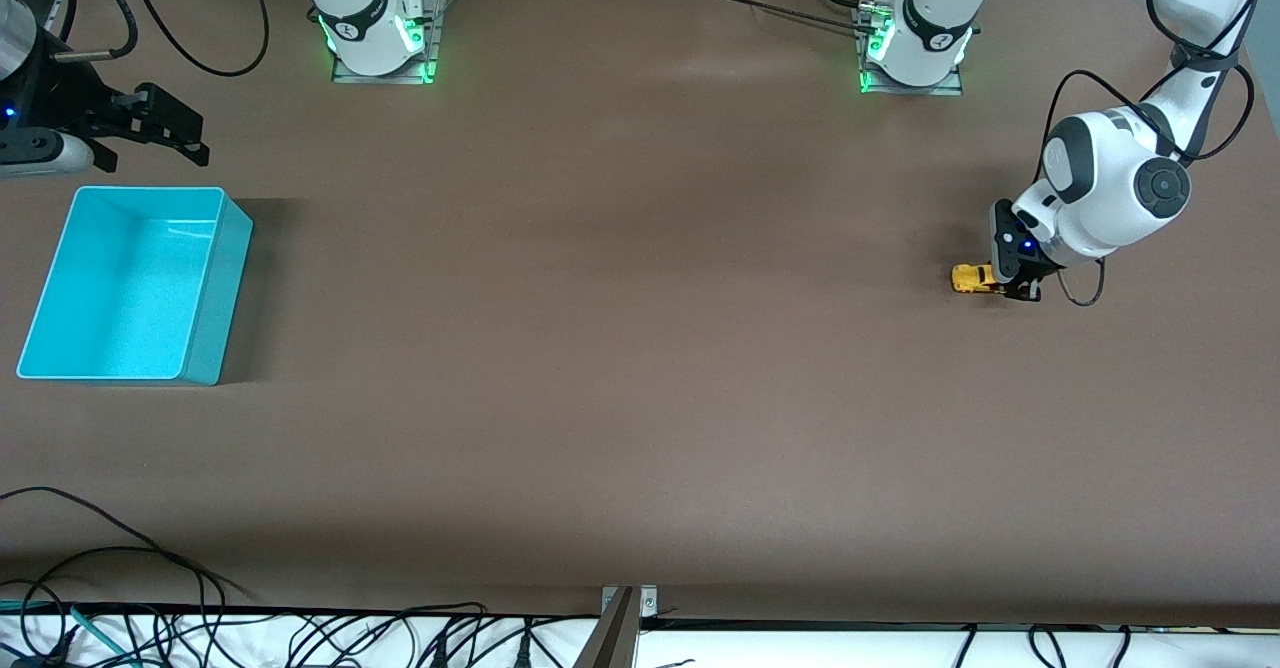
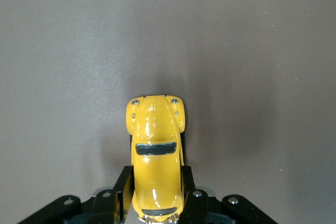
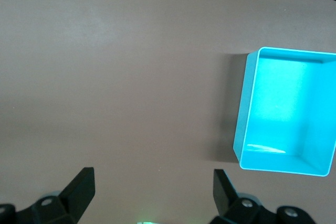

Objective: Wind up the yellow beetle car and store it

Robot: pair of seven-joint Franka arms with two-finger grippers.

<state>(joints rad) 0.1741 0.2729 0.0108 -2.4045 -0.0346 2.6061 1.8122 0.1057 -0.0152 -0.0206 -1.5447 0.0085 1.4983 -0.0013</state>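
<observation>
Yellow beetle car (image 1: 968,278) at right of frame, low on the table (image 1: 620,348), seemingly wheels down. Left gripper (image 1: 1012,280) clamped on its rear half, nose poking out. Right gripper (image 1: 150,133) waits at upper left, fingers spread wide, high above the table, beyond turquoise bin's far edge

Yellow beetle car (image 2: 155,156) glossy, smooth; turquoise bin (image 1: 215,288) smooth plastic; table (image 1: 620,348) matt brown.
</observation>
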